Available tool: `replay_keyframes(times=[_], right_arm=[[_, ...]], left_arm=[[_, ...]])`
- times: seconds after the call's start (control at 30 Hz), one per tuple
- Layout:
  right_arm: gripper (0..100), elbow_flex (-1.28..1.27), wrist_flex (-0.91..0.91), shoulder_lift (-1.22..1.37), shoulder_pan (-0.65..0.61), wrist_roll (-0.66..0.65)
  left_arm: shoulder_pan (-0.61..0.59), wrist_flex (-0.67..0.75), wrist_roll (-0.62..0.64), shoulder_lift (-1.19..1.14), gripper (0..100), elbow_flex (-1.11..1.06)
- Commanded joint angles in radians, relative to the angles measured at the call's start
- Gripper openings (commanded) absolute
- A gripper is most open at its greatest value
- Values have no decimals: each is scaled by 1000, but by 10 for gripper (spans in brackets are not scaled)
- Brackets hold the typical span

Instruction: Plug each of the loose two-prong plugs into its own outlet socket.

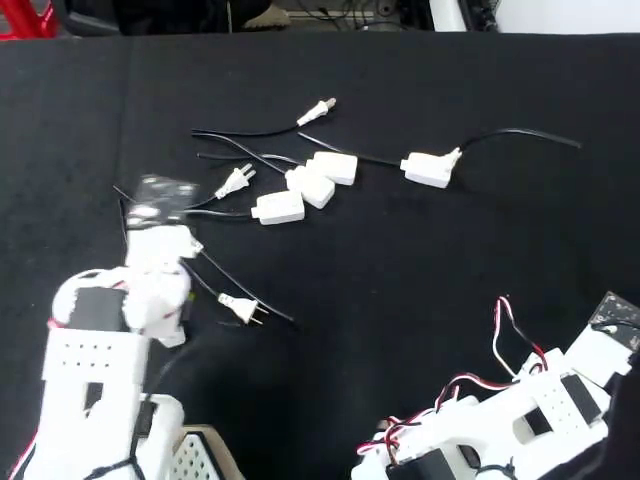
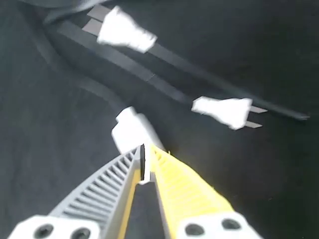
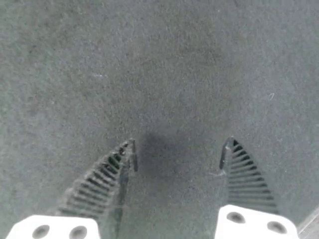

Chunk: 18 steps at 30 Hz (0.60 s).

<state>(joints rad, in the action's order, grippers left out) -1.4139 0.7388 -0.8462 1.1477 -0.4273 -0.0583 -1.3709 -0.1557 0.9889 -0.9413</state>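
The left claw (image 2: 144,149) is shut and empty above a white socket block, one plug (image 2: 227,110) lies on the table (image 2: 45,149) ahead, and another plug (image 2: 124,31) farther ahead.

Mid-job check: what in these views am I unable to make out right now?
- Left wrist view: the near end of the white piece below the left claw. The claw itself covers it.
- High view: whether the lone socket block is already filled. Its end is too small to tell.
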Motion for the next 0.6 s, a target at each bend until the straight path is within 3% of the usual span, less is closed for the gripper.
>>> replay_keyframes(times=[0.0,0.1,0.2,0.3,0.43,0.57], right_arm=[[262,4,-14,-25,-11,-5],[262,4,-14,-25,-11,-6],[262,-1,-14,-25,-11,-8],[262,-2,-15,-27,-12,-8],[262,-2,-15,-27,-12,-9],[262,-4,-15,-27,-12,-9]], left_arm=[[-305,3,8,8,47,-48],[-456,95,-115,5,47,-140],[-458,163,-186,5,44,-248],[-351,198,-160,5,45,-308],[-85,227,-144,12,44,-300],[122,368,-5,8,43,-309]])
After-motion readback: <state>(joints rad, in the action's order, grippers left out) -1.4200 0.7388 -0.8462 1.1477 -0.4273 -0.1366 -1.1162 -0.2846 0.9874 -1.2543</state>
